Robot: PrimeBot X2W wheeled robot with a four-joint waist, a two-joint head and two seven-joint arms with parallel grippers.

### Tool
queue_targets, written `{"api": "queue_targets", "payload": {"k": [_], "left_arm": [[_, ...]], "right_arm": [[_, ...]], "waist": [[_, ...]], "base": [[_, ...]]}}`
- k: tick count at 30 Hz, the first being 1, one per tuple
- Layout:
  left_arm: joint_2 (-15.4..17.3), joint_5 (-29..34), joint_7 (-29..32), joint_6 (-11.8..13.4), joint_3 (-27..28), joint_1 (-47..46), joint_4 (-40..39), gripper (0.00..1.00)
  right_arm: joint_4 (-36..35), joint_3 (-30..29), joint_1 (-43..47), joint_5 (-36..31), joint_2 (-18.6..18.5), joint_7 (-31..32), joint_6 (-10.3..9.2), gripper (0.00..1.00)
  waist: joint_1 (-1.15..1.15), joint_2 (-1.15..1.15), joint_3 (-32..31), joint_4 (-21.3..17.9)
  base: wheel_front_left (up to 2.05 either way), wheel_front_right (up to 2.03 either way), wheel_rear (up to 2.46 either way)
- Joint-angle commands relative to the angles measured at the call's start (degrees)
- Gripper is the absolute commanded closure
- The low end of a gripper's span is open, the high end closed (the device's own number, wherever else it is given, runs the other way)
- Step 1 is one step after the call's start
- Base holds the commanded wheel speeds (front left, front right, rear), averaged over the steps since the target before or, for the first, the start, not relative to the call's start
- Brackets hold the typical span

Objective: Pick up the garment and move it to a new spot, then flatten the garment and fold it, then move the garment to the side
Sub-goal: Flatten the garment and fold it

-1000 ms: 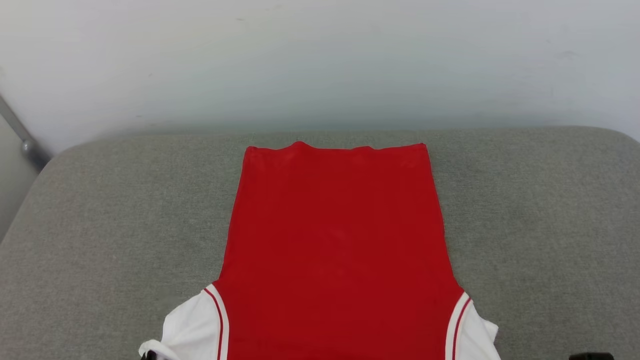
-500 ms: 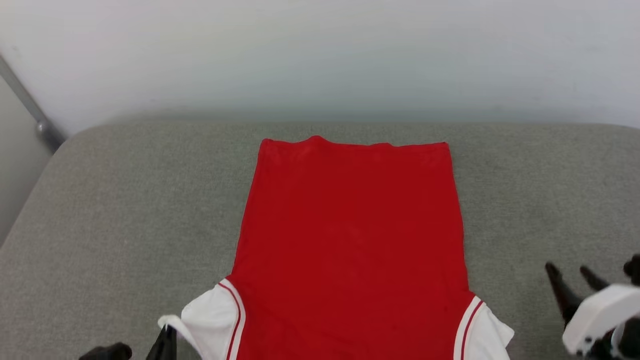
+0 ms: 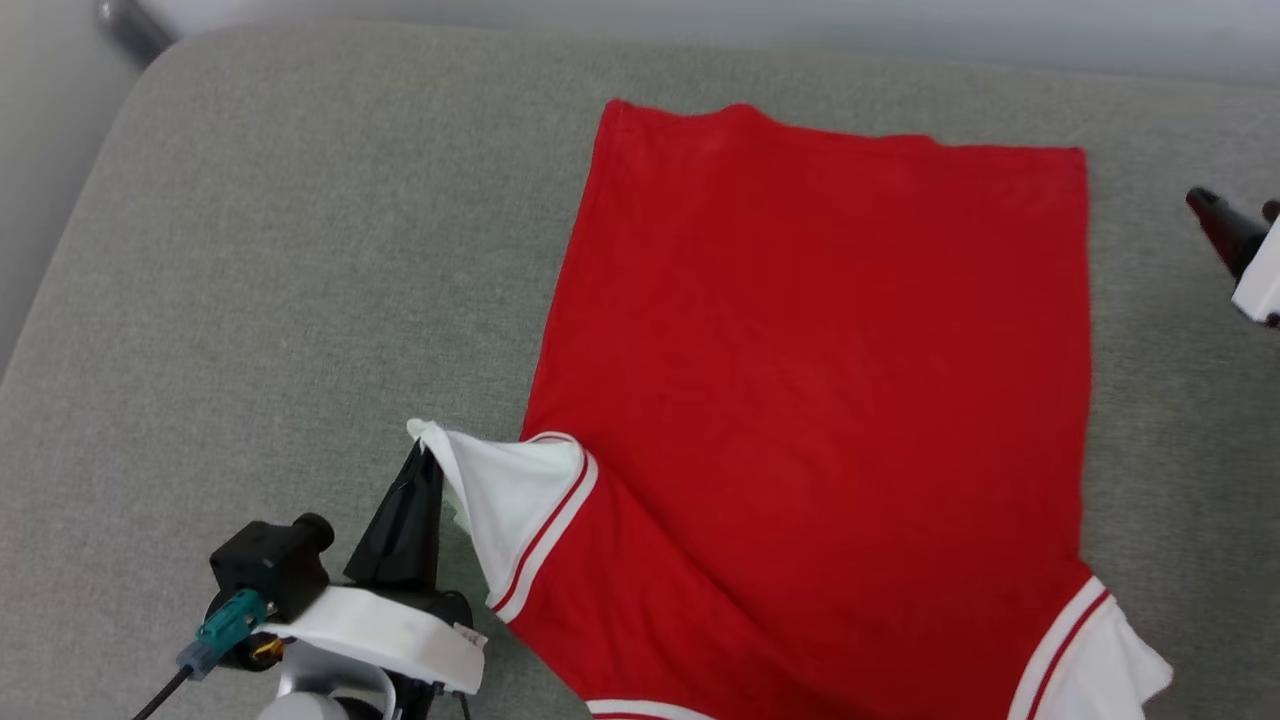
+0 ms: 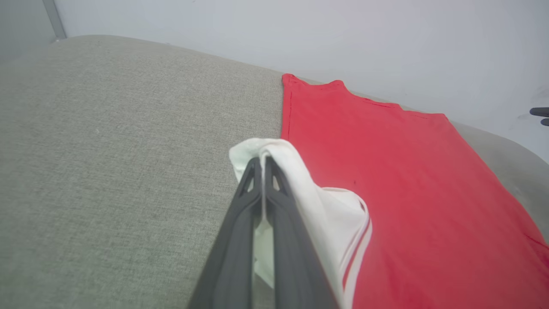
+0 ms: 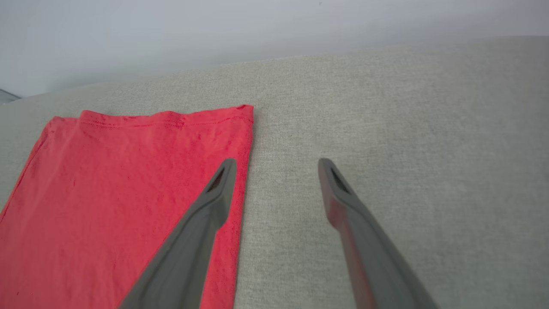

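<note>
Progress: the garment [image 3: 820, 380] lies spread out on the grey padded surface [image 3: 250, 300], plain red side up, w/ no print showing. In the head view it sits centre to right, hem toward 12 o'clock, sleeves toward 6. So pick-up, move and flattening look done, judging by how smooth the red panel is. Folding looks only just begun.

The left end effector [image 3: 420, 452], at approx. 7 o'clock in the head view, has its fingers pressed together on the edge of the left sleeve [image 3: 510, 490]. It holds the white cloth raised off the surface and drawn out away from the red body. The left wrist view backs this up: dark fingers [image 4: 240, 223] closed, w/ sleeve cloth [image 4: 326, 206] draped over the tips.

The right end effector [image 3: 1240, 212], at approx. 2 o'clock, is spread wide and holds nothing. In its wrist view [image 5: 276, 165] one finger hangs over the garment's [image 5: 128, 180] side edge near the hem corner, the other over bare surface. Can't tell if it touches.

Left to do, prob.: lay the left sleeve in, same for the right sleeve [image 3: 1110, 660], fold the body, then shift the bundle to the side.

Count:
- 1 garment
- 2 white sleeves w/ red stripe trim
- 2 end effectors, 2 fingers each
- 1 padded surface
- 1 pale wall [image 4: 300, 34] at 12 o'clock
</note>
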Motion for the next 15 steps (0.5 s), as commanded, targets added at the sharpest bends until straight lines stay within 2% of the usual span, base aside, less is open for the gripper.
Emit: {"api": "queue_targets", "payload": {"k": [1,7,15], "left_arm": [[-0.3,0.3,-0.4,-0.4,-0.4,-1.5,-0.4,1.0],[-1.5,0.9,-2.0,-1.7,-1.4,-5.0,-1.7,1.0],[-2.2,1.1,-3.2,-3.0,-2.4,-8.1,-2.2,1.0]], "right_arm": [[1.0,-0.1,-2.6,-1.1,-0.5,2.2,-0.02,0.0],[3.8,-1.3,-12.9,-5.3,-0.5,13.5,-0.02,0.0],[6.5,-2.7,-17.5,-9.1,1.8,19.7,-0.02,0.0]], "waist": [[-0.02,0.0,5.3,4.2],[-0.02,0.0,11.1,6.5],[-0.02,0.0,16.2,8.1]], "base": [[0.0,0.0,0.0],[0.0,0.0,0.0],[0.0,0.0,0.0]]}}
